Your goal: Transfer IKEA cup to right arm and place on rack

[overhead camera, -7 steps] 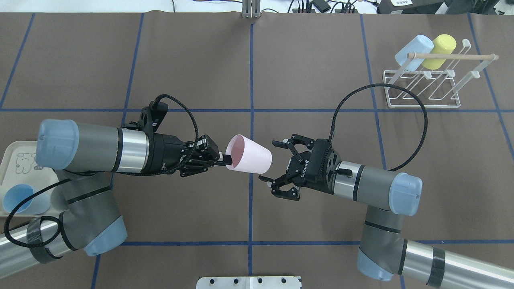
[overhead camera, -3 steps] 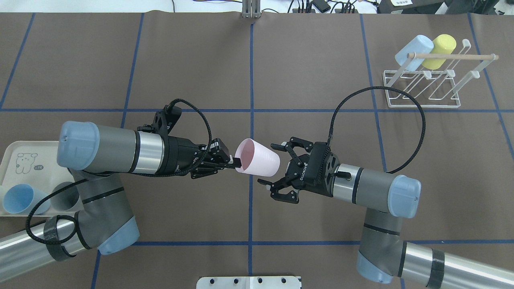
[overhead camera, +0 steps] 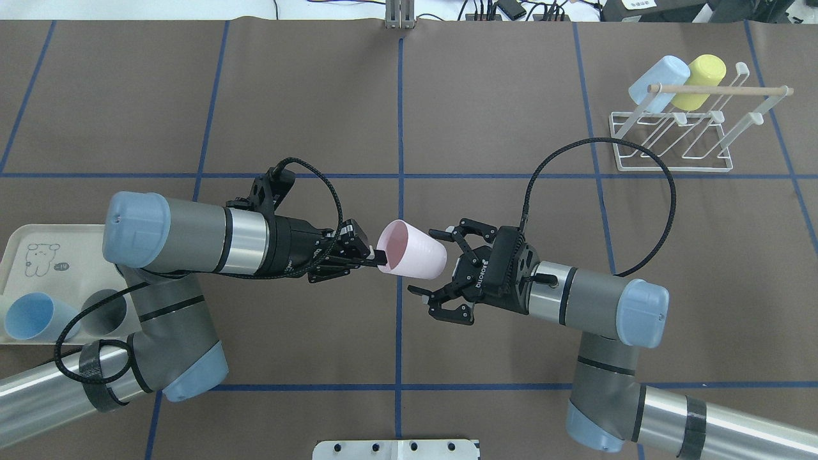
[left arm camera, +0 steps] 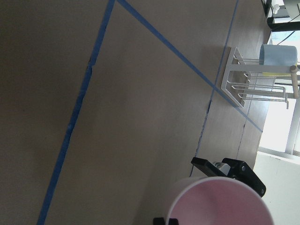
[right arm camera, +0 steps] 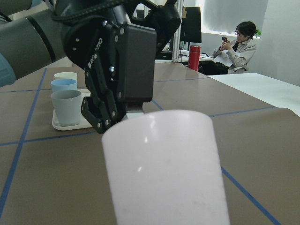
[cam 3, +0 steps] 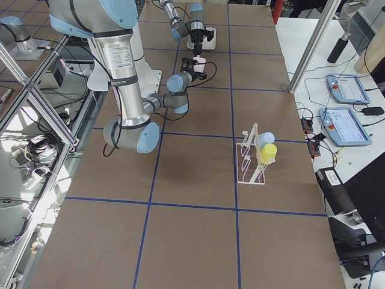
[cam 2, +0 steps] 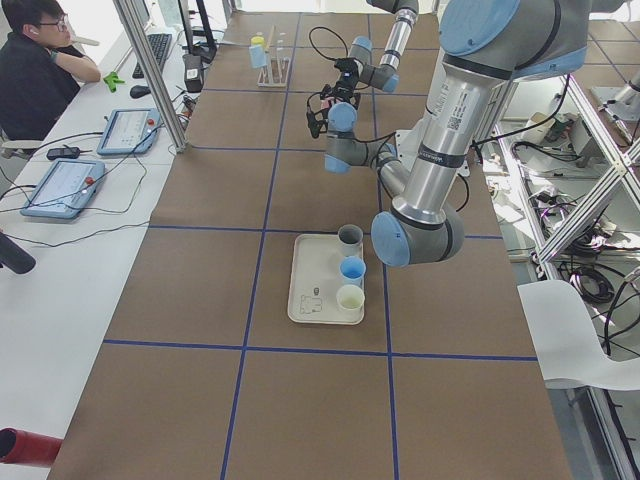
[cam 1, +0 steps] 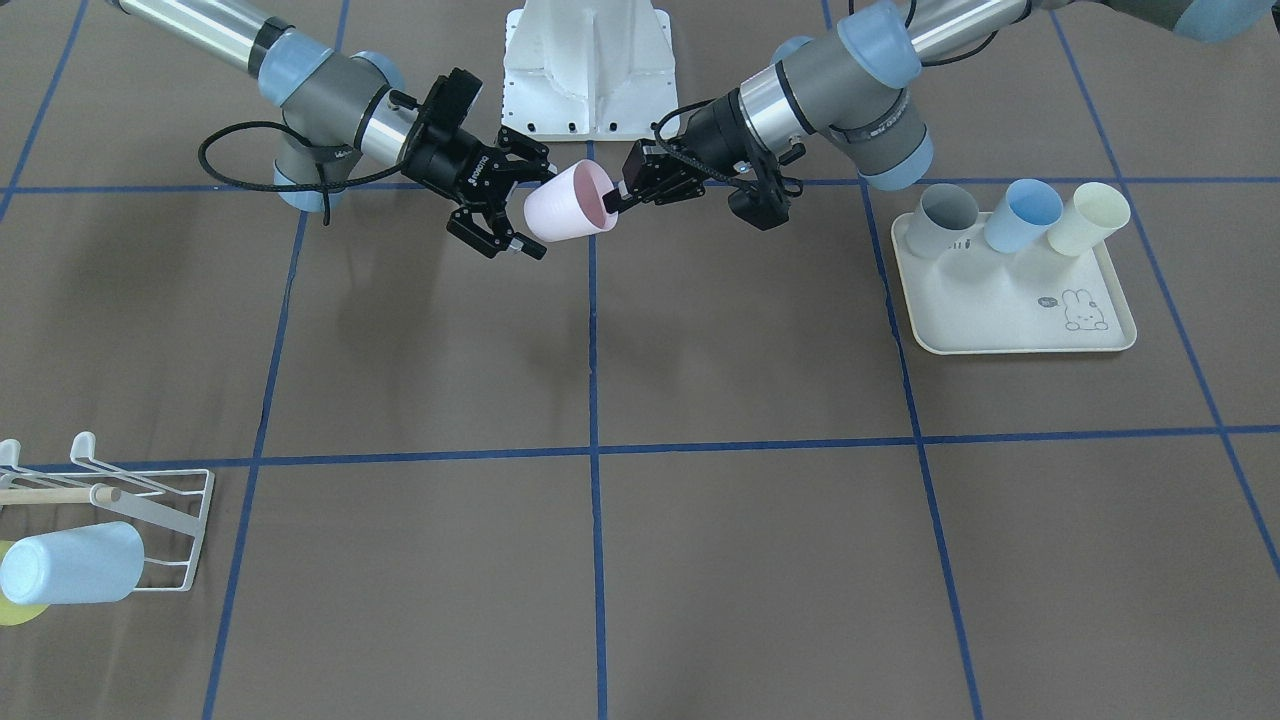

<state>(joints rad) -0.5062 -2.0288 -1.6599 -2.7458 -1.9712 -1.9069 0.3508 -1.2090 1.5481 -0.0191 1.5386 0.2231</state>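
Pinching the pink cup [overhead camera: 415, 259] by its rim, the left claw [overhead camera: 378, 257] holds it sideways above the middle of the tabletop [overhead camera: 287, 96], base between the spread-apart right claw [overhead camera: 422, 260], well apart from the white rack [overhead camera: 671, 169].

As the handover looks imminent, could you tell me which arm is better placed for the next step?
Right. The right gripper is open around the cup at its base and probably need only close; the left gripper is shut on its rim.
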